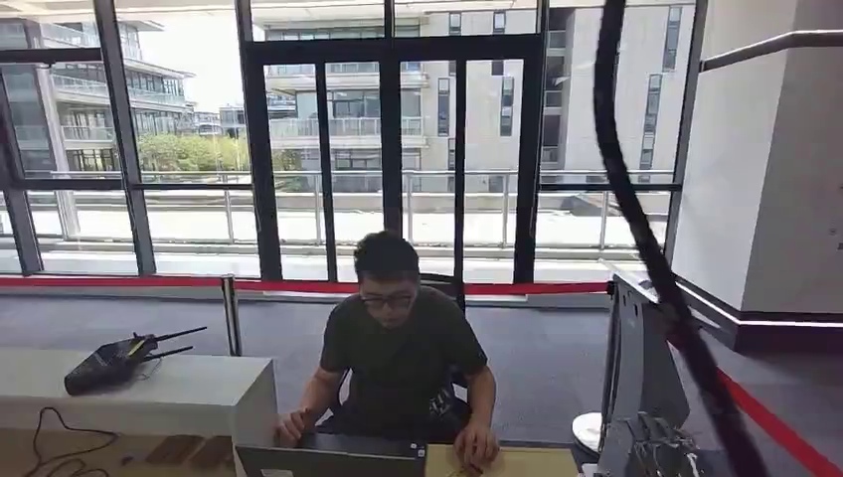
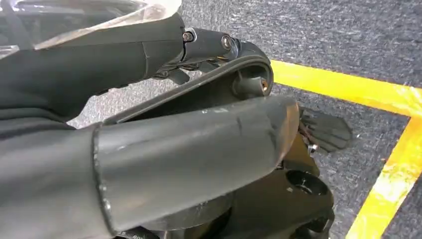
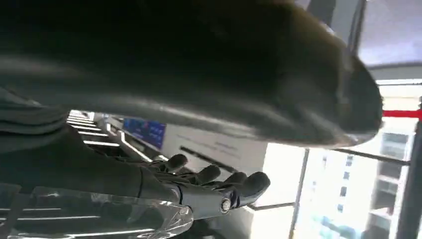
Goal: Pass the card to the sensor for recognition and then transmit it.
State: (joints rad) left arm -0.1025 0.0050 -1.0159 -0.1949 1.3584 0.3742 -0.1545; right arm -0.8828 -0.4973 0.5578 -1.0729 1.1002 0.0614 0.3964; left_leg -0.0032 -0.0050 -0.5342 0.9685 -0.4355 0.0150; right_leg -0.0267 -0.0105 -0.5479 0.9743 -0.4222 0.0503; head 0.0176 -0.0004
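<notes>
The left hand [image 2: 164,124] hangs over grey carpet [image 2: 318,35] marked with yellow lines [image 2: 348,89]. Its thick thumb and dark fingers [image 2: 209,42] are stretched out and apart, with nothing between them. The right hand [image 3: 199,186] is raised at the near right edge of the table [image 1: 527,462], beside a grey upright panel [image 1: 641,363]. Its fingers [image 3: 254,181] lie side by side, slightly curled and holding nothing. Where the card is cannot be told. Across the table a person [image 1: 398,358] sits behind a laptop [image 1: 328,462] with both hands resting on the table. To the left, a black device with antennas [image 1: 114,360] lies on a white counter [image 1: 179,393]. A blue panel [image 3: 147,132] carries writing too blurred to read. A red barrier tape [image 1: 119,282] runs behind, with glass doors [image 1: 393,149] and buildings beyond it.
</notes>
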